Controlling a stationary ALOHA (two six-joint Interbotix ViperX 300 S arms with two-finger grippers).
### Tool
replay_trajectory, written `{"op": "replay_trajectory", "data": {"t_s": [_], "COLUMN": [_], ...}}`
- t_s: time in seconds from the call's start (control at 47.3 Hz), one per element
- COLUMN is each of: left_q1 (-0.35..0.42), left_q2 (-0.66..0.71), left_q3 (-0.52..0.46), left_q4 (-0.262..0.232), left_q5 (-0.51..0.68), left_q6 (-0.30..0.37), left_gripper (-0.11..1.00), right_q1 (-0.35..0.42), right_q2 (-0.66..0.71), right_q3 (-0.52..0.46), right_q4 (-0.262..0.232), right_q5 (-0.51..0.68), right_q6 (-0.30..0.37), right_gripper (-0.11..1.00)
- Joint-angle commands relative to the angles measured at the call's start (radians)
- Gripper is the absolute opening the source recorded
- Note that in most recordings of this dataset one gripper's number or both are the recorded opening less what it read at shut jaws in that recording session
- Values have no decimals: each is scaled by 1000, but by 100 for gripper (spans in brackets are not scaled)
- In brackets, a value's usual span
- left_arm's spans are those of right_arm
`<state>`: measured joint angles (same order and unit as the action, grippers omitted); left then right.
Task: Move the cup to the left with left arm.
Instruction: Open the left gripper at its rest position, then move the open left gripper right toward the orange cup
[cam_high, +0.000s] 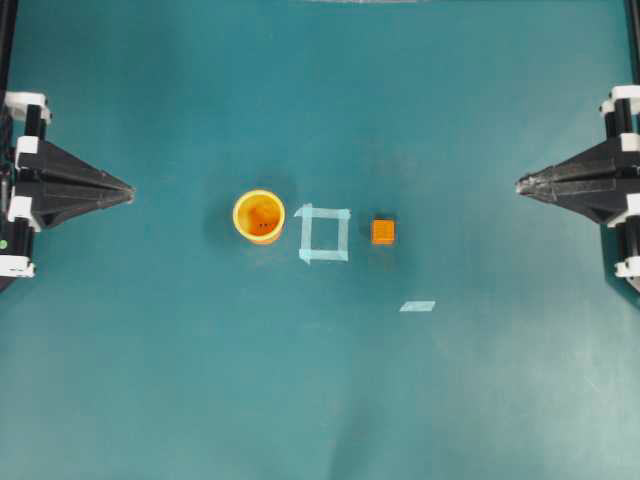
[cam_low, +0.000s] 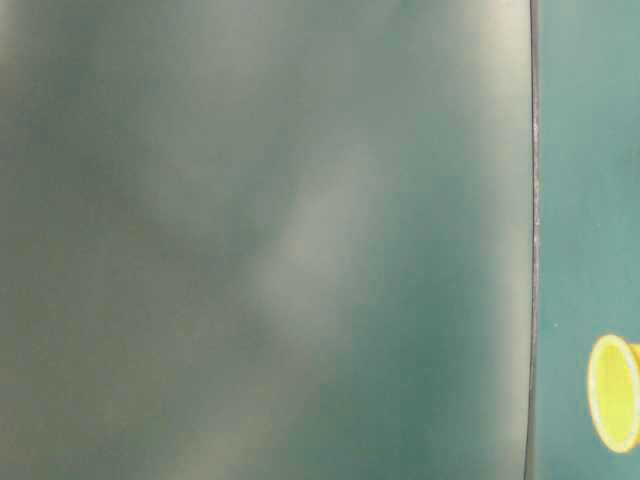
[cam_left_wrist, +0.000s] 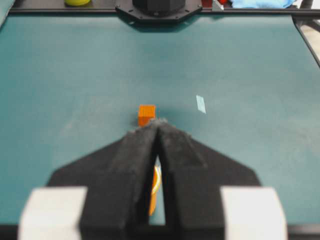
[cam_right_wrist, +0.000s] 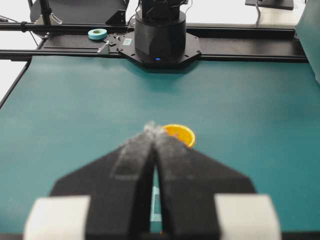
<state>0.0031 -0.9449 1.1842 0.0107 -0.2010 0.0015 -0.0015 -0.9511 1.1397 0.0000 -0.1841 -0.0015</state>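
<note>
The orange-yellow cup (cam_high: 259, 216) stands upright on the green table, just left of a pale tape square (cam_high: 324, 234). Its rim also peeks over the right gripper's tips in the right wrist view (cam_right_wrist: 181, 134), and a sliver of the cup (cam_left_wrist: 154, 192) shows through the slot of the left gripper. My left gripper (cam_high: 130, 190) rests at the table's left edge, shut and empty, well to the left of the cup. At the right edge my right gripper (cam_high: 519, 184) is shut too, holding nothing. In the table-level view only the cup's yellow rim (cam_low: 614, 392) shows at the right border.
A small orange cube (cam_high: 383, 231) sits right of the tape square; the cube (cam_left_wrist: 146, 114) appears just beyond the left gripper's tips. A loose strip of pale tape (cam_high: 417, 306) lies nearer the front. The opposite arm's base (cam_right_wrist: 160, 35) stands at the far edge.
</note>
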Motion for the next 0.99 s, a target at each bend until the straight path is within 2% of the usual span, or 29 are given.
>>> {"op": "replay_trajectory", "data": {"t_s": [0.0, 0.38, 0.591, 0.718, 0.972], "left_q1": [9, 9, 15, 26, 54], "left_q2": [23, 86, 144, 186, 279], "left_q3": [-9, -6, -6, -12, -29], "left_q4": [3, 3, 5, 5, 6], "left_q5": [-5, -5, -3, -3, -6], "left_q6": [-2, 3, 6, 6, 9], "left_gripper": [5, 41, 44, 50, 70], "right_q1": [0, 0, 0, 0, 0], "right_q2": [6, 6, 6, 5, 3], "right_q3": [-32, -44, -48, -51, -52], "right_q4": [3, 3, 3, 2, 2], "right_q5": [2, 2, 2, 2, 6], "right_q6": [0, 2, 3, 3, 5], "right_gripper": [-1, -1, -1, -1, -1]}}
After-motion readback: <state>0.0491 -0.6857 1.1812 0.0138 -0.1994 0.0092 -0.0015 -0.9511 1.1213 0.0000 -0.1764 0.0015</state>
